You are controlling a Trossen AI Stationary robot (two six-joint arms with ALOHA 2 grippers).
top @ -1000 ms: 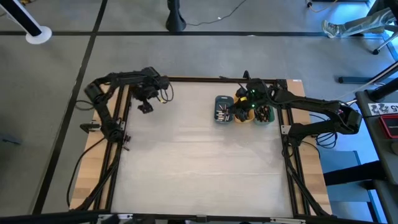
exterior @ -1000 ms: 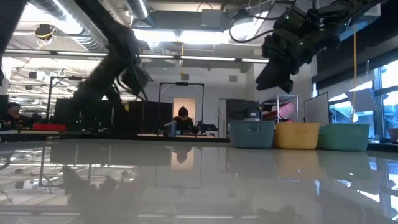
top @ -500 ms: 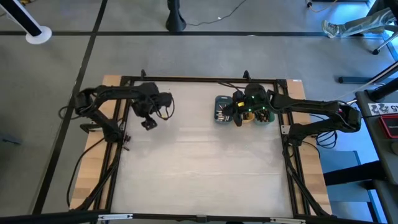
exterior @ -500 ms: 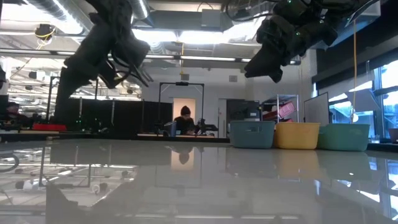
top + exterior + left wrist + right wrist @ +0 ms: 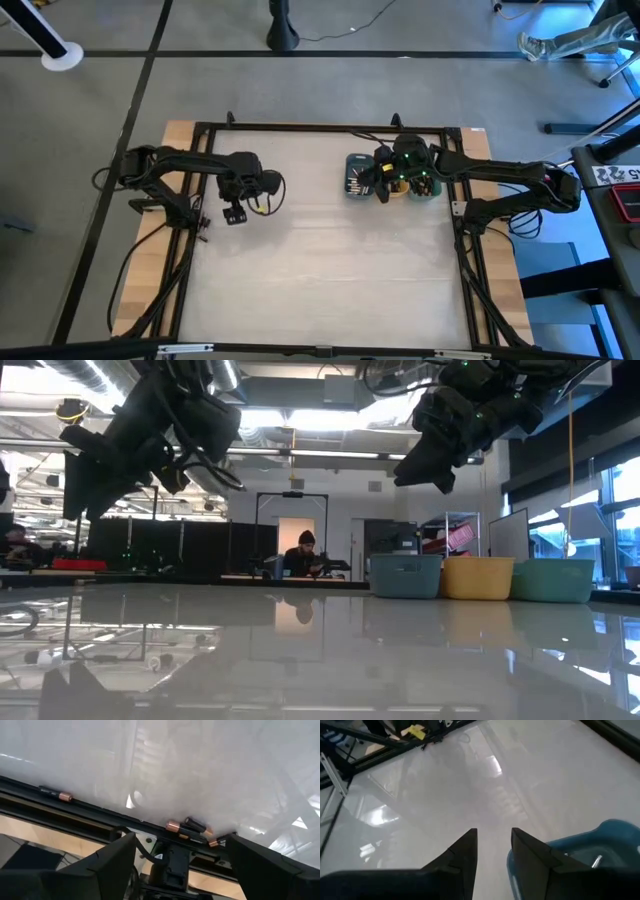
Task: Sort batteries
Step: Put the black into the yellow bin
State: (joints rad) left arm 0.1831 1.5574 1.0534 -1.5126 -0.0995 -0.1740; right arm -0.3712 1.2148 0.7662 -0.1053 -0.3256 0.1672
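Batteries (image 5: pixel 186 826) were the sorting job, so biggest first: the white table (image 5: pixel 320 260), then the arms. Left gripper (image 5: pixel 233 214) hung over the table's left side, fingers spread wide with nothing between them. Right gripper (image 5: pixel 385 186) sat above the blue tray (image 5: pixel 357 175), jaws partly apart and empty. A few cells lay at the table's edge by the frame; more sat in that tray.
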